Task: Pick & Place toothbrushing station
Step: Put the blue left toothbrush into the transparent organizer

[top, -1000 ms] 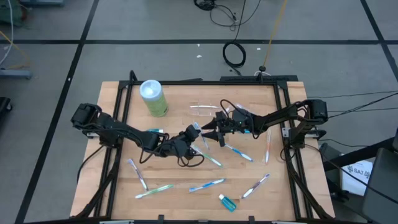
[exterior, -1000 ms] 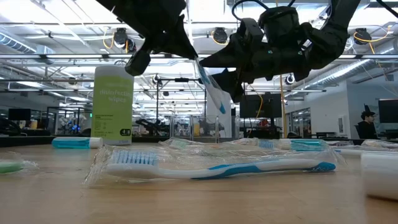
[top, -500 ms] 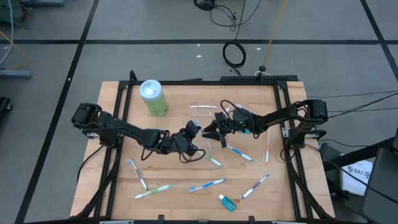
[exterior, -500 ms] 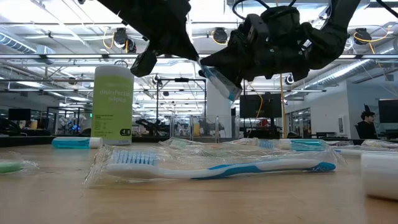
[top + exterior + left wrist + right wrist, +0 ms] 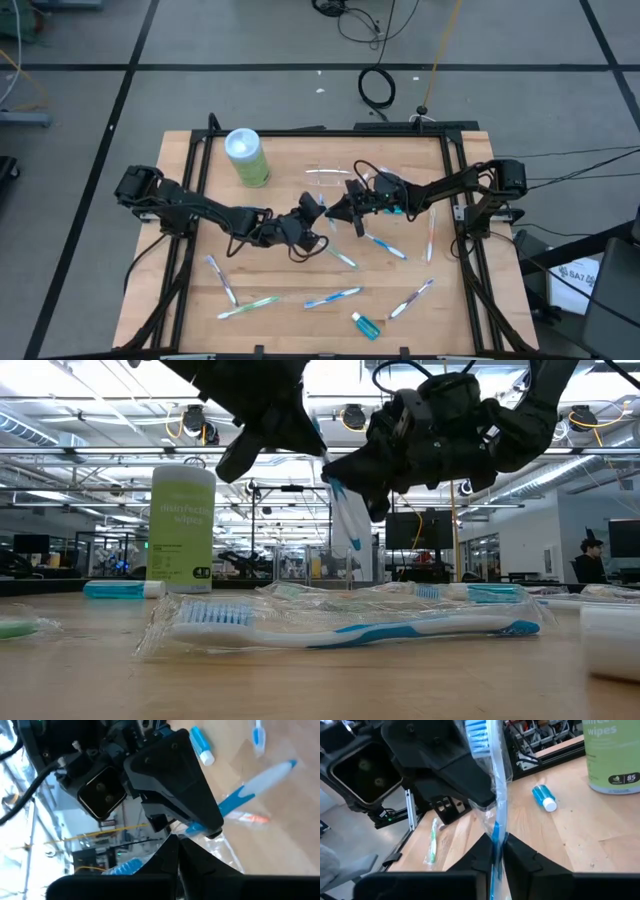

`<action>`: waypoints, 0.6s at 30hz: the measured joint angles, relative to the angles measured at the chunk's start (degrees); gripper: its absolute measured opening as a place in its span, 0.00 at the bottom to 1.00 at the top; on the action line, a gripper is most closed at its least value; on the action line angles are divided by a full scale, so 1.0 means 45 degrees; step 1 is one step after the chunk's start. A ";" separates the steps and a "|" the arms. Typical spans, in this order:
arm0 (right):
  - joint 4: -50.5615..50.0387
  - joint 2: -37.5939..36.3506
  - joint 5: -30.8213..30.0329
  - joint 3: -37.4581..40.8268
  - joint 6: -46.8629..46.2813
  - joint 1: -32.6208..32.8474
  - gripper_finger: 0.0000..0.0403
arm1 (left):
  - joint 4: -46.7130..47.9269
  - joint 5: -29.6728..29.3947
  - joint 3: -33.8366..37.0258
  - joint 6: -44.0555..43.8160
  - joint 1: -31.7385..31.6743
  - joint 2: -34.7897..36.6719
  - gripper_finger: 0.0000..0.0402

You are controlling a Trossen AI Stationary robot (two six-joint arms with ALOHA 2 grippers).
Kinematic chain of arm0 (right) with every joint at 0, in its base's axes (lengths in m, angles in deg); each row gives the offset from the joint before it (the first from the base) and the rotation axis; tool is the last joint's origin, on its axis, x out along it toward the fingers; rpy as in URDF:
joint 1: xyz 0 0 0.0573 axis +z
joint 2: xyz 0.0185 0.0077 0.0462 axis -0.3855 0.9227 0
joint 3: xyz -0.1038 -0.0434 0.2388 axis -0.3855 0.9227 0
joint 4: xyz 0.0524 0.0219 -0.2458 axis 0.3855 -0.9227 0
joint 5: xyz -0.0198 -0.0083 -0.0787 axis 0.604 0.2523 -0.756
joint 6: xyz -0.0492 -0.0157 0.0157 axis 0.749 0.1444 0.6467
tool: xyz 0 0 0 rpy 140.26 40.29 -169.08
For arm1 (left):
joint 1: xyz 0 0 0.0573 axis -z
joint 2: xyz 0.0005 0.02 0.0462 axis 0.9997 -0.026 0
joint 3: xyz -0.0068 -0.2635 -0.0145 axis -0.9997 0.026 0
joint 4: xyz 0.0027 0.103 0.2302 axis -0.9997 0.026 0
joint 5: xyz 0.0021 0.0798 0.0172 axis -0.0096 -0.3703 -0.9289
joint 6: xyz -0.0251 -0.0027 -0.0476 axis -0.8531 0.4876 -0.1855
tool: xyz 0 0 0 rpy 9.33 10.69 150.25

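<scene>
A blue-and-white toothbrush in a clear wrapper (image 5: 347, 525) hangs above the table's middle between both grippers. My left gripper (image 5: 314, 210) is shut on it near the bristle head (image 5: 477, 730). My right gripper (image 5: 334, 212) faces it from the right and is shut on the handle. Several more wrapped toothbrushes lie flat on the wood, one close to the low camera (image 5: 350, 628). The clear cup (image 5: 325, 178) lies at the far middle. Blue white-capped tubes lie at the near edge (image 5: 365, 323) and at the left (image 5: 122, 589). My left gripper pinches the wrapped toothbrush between its two fingers (image 5: 172, 851), just below the bristle head, coming from the table's left. The brush is lifted clear of the table. My right gripper pinches the blue handle (image 5: 496, 832) through the wrapper, fingers across it, coming from the table's right. The brush stands nearly upright, head up, and clear wrapper (image 5: 485, 817) bulges beside the fingers.
A green wipes canister with a pale blue lid (image 5: 247, 157) stands at the far left. Toothbrushes lie scattered over the near half (image 5: 332, 297) and along the right edge (image 5: 432, 235). Both arms reach low over the table's middle.
My right gripper has shut on the toothbrush that my left gripper was holding up. My left gripper has moved a little toward the right one. The brush has swung from a slant to nearly upright between them.
</scene>
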 joint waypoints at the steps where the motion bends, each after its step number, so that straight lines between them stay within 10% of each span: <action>1: -0.0033 0.0000 0.0003 0.0000 0.0032 -0.0030 0.07 | 0.0005 -0.0002 0.0000 -0.0431 0.0000 0.0000 0.06; 18: -0.0100 -0.0121 0.0426 0.0000 0.0327 -0.0733 0.05 | -0.0246 -0.0397 0.0000 -0.3505 0.0064 0.0025 0.33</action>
